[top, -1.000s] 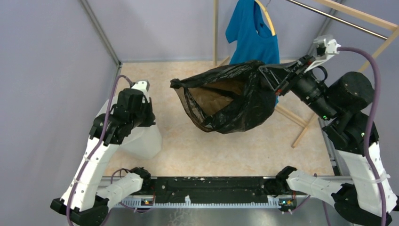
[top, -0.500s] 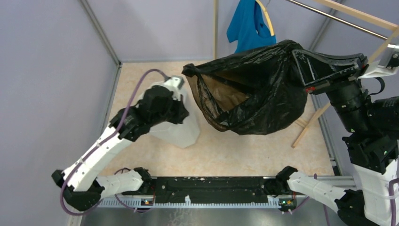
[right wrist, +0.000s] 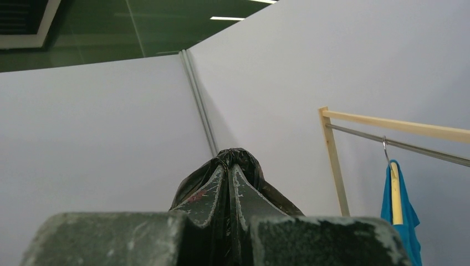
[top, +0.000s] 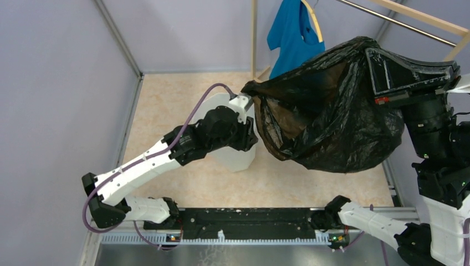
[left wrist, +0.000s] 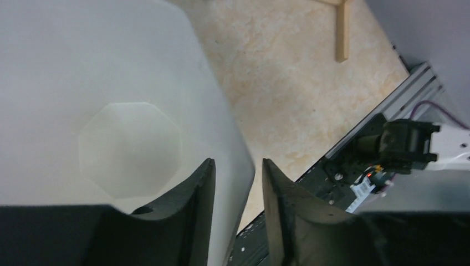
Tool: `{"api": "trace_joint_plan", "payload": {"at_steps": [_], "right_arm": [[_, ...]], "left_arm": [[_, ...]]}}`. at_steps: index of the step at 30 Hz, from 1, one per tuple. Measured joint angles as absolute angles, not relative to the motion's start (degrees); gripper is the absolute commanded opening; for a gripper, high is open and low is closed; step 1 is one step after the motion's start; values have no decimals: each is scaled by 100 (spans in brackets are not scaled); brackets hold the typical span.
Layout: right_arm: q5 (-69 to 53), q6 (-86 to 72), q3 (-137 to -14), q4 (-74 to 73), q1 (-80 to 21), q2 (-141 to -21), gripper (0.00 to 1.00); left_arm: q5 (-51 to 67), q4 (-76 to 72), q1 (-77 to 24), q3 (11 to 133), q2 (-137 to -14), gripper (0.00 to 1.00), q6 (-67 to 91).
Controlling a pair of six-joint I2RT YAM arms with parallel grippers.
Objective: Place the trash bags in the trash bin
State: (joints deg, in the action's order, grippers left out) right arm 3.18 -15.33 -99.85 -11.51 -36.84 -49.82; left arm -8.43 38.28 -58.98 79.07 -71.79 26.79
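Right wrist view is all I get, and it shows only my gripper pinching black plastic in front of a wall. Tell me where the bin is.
Observer: The trash bin is left of the hanging trash bag, close beside its lower left edge, not under it.
Operator: Say what has hold of the bin.
Observer: The left gripper straddles its wall, one finger inside and one outside. It is open, not pinching.
Operator: Report what is inside it.
Observer: Nothing. The left wrist view shows its bare octagonal bottom.
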Motion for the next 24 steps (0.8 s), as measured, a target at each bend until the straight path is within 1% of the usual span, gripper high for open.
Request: {"api": "trace_joint_plan", "payload": {"at_steps": [6, 12, 14, 16, 18, 24], "right_arm": [[419, -1437, -9985, -1179, -3684, -4958, 0], [438, -1409, -9988, -1192, -3684, -4954, 0], [403, -1415, -9998, -1203, -3684, -4956, 0], [331, -1446, -10055, -1234, -3684, -4967, 0], [255, -1492, -10123, -1260, -3684, -4974, 0], [-38, -1673, -10449, -1347, -3684, -5004, 0]], "left_arm": [[-703, 3675, -5898, 7907, -6838, 74, 2569], [-311, 3610, -5898, 7909, -5830, 91, 2185], [-307, 3605, -5900, 7913, -5542, 93, 2126], [-416, 3603, -5898, 7937, -5371, 98, 2147], [-493, 3623, -5889, 8101, -5356, 99, 2241], [-211, 3214, -5651, 9450, -6462, 99, 2521]]}}
